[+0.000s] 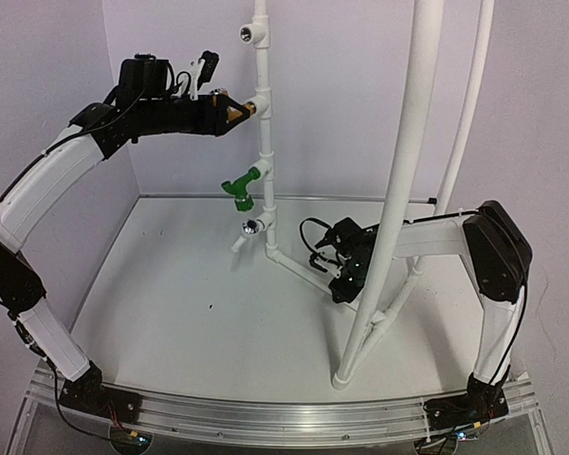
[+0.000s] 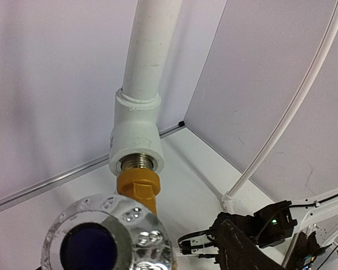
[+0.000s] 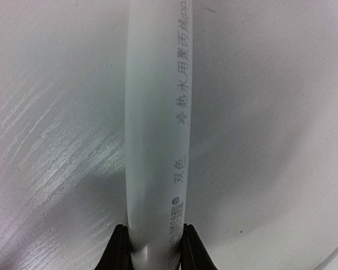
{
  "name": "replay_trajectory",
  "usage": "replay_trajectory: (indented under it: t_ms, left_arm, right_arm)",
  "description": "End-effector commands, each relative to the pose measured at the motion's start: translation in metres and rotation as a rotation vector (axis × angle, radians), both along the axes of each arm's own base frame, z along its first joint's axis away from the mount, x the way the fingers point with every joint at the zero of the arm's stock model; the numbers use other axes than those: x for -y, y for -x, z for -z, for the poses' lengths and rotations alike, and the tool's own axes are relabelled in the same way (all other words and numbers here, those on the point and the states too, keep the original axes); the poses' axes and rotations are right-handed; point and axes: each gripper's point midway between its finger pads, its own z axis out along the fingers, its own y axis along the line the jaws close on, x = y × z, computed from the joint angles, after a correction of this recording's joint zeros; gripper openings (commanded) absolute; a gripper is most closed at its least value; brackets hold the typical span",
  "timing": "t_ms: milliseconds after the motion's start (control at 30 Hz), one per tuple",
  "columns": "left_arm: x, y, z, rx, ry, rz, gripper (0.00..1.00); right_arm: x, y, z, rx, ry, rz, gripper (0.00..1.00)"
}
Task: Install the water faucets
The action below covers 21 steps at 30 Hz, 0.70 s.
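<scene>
Brass faucet [image 2: 136,190] up high, threaded metal stem in the smooth white tee fitting [image 2: 136,140], long axis level, knob end toward the left end effector [image 1: 235,111], and I can't tell whether that one is gripping. Green faucet [image 1: 239,191] sits lower, spout down. Right end effector [image 3: 152,247] is clenched on the glossy, lettered white pipe [image 3: 158,112].

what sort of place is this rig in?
Probably a robotics lab bench, not real plumbing: a white pipe frame standing on a white tabletop, plain backdrop panels behind, and an aluminium rail at the near edge.
</scene>
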Motion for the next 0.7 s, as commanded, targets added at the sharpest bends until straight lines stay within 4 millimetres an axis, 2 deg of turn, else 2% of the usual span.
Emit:
replay_trajectory:
  t_ms: [0, 67, 200, 500, 667]
  left_arm:
    - [-0.0061, -0.0018, -0.0213, 0.095, 0.003, -0.044, 0.62]
    - [-0.0042, -0.0021, -0.0192, 0.105, -0.009, -0.039, 0.58]
    - [-0.0001, -0.0027, -0.0178, 0.133, -0.036, -0.031, 0.41]
    - [0.0006, 0.0003, -0.0200, 0.196, -0.087, -0.028, 0.23]
    - [0.0038, 0.0023, -0.0129, 0.274, -0.192, -0.026, 0.11]
  right_arm:
    - [-0.0221, -0.0120, -0.0067, 0.030, -0.082, -0.021, 0.00]
    - [-0.0227, -0.0114, -0.0068, 0.028, -0.085, -0.024, 0.00]
    - [-0.0233, -0.0116, -0.0072, 0.029, -0.085, -0.031, 0.00]
    - [-0.0290, -0.0135, -0.0092, 0.025, -0.104, -0.037, 0.00]
    - [-0.0316, -0.0143, -0.0090, 0.022, -0.108, -0.042, 0.00]
